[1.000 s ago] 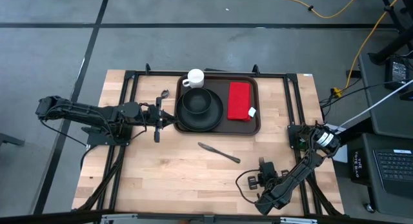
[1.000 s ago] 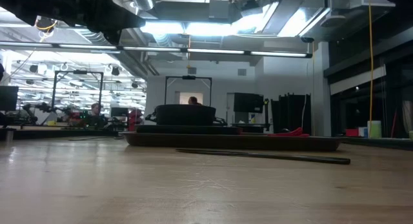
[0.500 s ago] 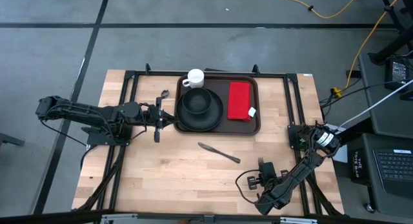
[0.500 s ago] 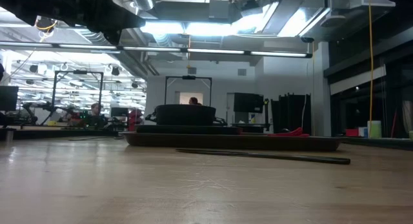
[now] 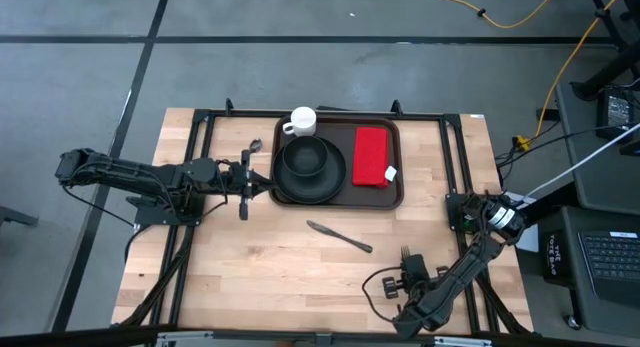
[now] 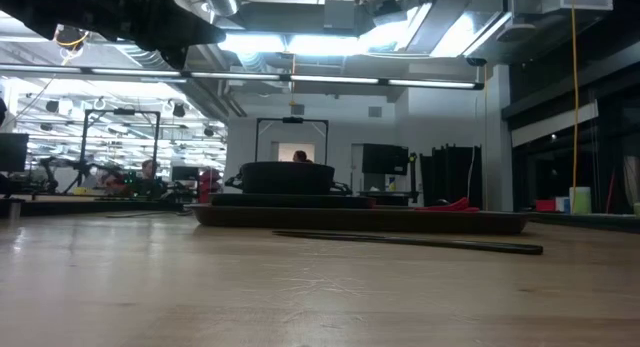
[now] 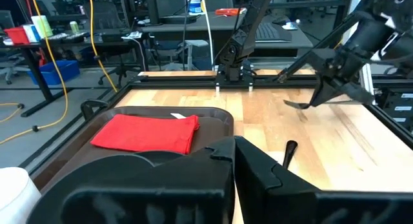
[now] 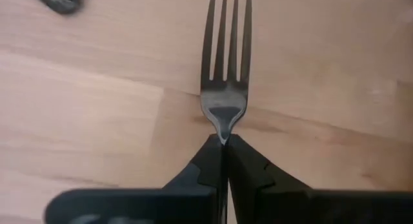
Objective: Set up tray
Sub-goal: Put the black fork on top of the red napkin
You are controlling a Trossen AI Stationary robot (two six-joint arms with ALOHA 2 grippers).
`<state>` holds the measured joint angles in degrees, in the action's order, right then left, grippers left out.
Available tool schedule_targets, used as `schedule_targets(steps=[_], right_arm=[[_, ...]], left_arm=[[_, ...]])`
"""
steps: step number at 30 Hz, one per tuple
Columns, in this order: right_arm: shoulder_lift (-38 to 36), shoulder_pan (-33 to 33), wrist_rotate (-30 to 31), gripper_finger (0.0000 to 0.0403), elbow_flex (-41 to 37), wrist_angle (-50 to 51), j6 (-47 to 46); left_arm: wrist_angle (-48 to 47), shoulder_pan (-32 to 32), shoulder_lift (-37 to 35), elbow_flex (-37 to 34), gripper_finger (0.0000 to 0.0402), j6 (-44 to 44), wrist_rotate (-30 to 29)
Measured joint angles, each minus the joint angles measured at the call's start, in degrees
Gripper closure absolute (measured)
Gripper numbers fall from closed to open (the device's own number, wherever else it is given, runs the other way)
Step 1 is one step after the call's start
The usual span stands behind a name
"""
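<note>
Tray (image 5: 340, 157) work looks well along: it sits at the far middle of the table (image 5: 250, 277), holding a black plate (image 5: 310, 172) with a bowl on it to the left and a red napkin (image 5: 371, 155) to the right. A white mug (image 5: 302, 121) stands at its far left corner, seemingly on the rim's edge or just beside it. A knife (image 5: 340, 237) lies on bare wood just near of the tray.

The right gripper (image 8: 222, 146) is at the near right of the table, its jaws pinched narrow on the handle of a fork (image 8: 224, 69), tines pointing away from it. The left gripper (image 7: 233, 153) rests just left of the tray, jaws closed on nothing, next to what seems to be a spoon (image 5: 254, 146).

As for handling, the tray looks like stiff, smooth plastic, light on its own but loaded now, so I judge it would slide easily and tip if lifted from one side. The raised rim on a long edge is the sensible place to grip, away from the plate. The fork is thin, hard and slick; a pinch on the handle end seems right, though it could swivel in the jaws.
</note>
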<state>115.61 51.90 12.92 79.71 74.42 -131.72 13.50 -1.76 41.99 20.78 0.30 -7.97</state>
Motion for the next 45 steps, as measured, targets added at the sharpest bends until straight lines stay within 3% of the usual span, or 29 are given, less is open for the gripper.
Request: schedule_targets(steps=[11, 25, 35, 45], right_arm=[[-0.2, -0.8, 5.0, 0.0386, 10.8, 15.7, 3.1], [-9.4, -9.8, 18.8, 0.0385, 11.9, 15.3, 24.3], [-12.3, -18.9, 19.1, 0.0385, 11.9, 14.3, 38.4], [-12.4, -30.0, 18.1, 0.0385, 10.9, 4.4, 61.5]], left_arm=[[0.0, 0.0, 0.0, 0.0, 0.0398, 0.0, 0.0], [-0.8, 0.0, 0.0, 0.0, 0.0400, -0.1, 0.1], [-3.7, 0.0, 0.3, 0.0, 0.0400, 0.5, 0.2], [-4.7, 0.0, 1.2, 0.0, 0.0396, 0.5, 0.2]])
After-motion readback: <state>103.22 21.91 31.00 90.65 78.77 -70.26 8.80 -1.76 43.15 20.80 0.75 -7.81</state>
